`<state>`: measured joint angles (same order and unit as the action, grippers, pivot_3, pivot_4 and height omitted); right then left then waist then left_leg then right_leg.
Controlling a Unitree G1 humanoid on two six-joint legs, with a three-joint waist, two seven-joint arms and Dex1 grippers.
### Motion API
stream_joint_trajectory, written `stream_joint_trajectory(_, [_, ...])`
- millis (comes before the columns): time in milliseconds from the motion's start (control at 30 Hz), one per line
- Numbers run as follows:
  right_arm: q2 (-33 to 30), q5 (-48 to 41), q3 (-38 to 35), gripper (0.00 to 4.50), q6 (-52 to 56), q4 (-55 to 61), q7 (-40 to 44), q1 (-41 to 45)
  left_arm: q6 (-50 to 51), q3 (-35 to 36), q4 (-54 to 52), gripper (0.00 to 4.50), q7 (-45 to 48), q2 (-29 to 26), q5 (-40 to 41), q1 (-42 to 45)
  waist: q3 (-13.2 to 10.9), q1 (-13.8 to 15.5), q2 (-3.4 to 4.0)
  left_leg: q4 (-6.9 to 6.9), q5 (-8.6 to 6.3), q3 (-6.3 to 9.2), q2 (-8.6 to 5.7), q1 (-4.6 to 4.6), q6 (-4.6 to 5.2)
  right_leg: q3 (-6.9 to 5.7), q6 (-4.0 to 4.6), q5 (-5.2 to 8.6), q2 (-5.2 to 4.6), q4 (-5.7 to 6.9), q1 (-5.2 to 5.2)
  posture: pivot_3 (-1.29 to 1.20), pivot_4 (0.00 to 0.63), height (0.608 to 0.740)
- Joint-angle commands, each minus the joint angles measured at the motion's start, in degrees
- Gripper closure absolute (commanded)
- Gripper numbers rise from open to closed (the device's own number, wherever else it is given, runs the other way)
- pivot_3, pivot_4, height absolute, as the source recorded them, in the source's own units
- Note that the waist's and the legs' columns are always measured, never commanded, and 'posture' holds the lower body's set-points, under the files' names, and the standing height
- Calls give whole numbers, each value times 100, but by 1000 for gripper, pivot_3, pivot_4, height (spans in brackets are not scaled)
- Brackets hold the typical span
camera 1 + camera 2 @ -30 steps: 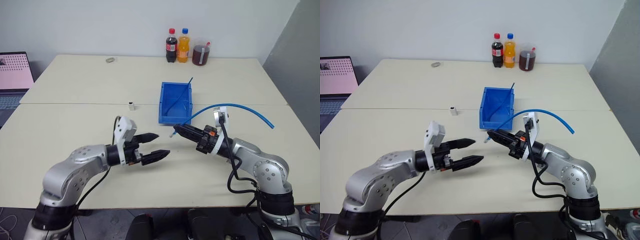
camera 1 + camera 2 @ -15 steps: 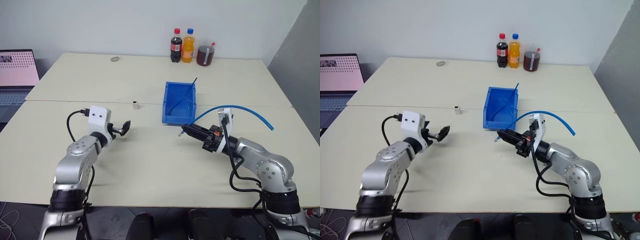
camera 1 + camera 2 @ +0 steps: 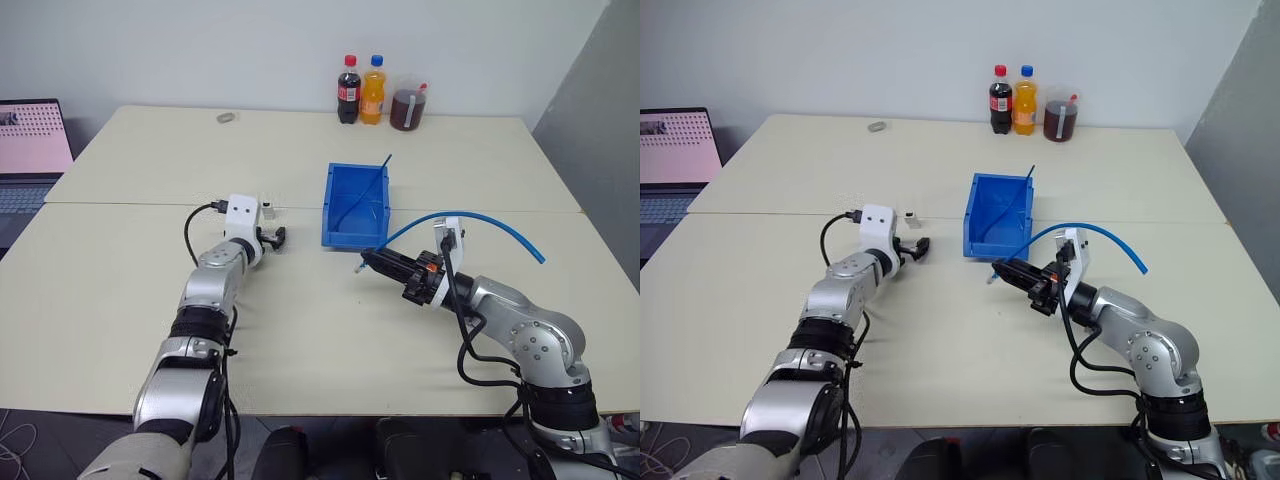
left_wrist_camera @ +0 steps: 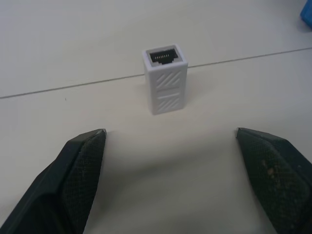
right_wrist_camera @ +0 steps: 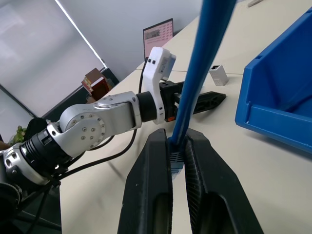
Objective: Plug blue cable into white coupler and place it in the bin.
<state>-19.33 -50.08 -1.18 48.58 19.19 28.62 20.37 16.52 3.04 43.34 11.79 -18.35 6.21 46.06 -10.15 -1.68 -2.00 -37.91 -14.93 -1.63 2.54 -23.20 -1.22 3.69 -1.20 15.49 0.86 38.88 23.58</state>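
While the blue cable (image 3: pixel 470 216) is gripped near its plug by the closed right hand (image 3: pixel 372 262) at frame centre, the white coupler (image 4: pixel 165 79) is faced by the open left hand (image 4: pixel 175 161). Nothing is plugged or placed in the bin (image 3: pixel 340 236) yet.

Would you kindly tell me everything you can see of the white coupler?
The white coupler is a small white plastic block with hatched side panels. It stands upright on the cream table, just in front of the seam between the two tabletops, its dark socket with fine contacts facing up. Nothing touches it; the open left gripper sits just short of it.
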Motion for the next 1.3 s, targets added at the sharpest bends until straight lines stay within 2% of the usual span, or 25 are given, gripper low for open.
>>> stream_joint_trajectory(33, [12, -35, -107, 4422, -99, 252, -14, 37, -588, 93, 888, 0, -240, 81, -182, 499, 0, 1, 0, -1, 0, 0, -1, 0, 0, -1, -3, 1, 0, 0, 0, 0, 150, 740])
stream_joint_trajectory(333, [30, -68, -85, 4422, -62, 303, -72, 49, -1340, 192, 2314, 0, -260, 242, -292, 1273, 0, 1, -1, -2, 0, -2, -3, -7, 0, -8, -16, 7, -1, 0, 1, 0, 150, 740])
stream_joint_trajectory(367, [32, -70, -86, 4422, -62, 309, -79, 44, -1386, 215, 2392, 366, -242, 264, -282, 1314, 0, 1, -1, -3, 0, -2, -3, -9, 0, -11, -16, 7, -1, -1, 2, 0, 150, 740])
stream_joint_trajectory(433, [33, -73, -88, 4422, -61, 318, -90, 39, -1451, 242, 2497, 657, -235, 286, -287, 1365, 0, 1, -1, -3, 0, -2, -3, -10, -1, -11, -16, 7, -1, 0, 3, 0, 150, 740])
stream_joint_trajectory(933, [51, -82, -102, 4423, -81, 360, -165, -14, -1851, 312, 2837, 3723, -548, 250, -405, 1348, 0, -7, -1, -3, 1, -4, -3, -17, -2, -12, -1, -3, -1, 4, 13, 0, 150, 740])
stream_joint_trajectory(1167, [18, -73, -98, 4423, -77, 411, -162, -55, -2065, 263, 2654, 3728, -196, 93, -446, 1011, 0, -19, -1, -3, 1, -4, -2, -18, -2, -9, 0, -3, 0, 6, 17, 0, 150, 740])
stream_joint_trajectory(1300, [-107, -67, -116, 4423, -49, 548, -130, -147, -2232, 52, 1771, 3728, 813, -67, -415, 403, 1, -23, 0, -2, 1, -5, 0, -17, -3, -8, 1, -3, 0, 10, 18, 0, 150, 740])
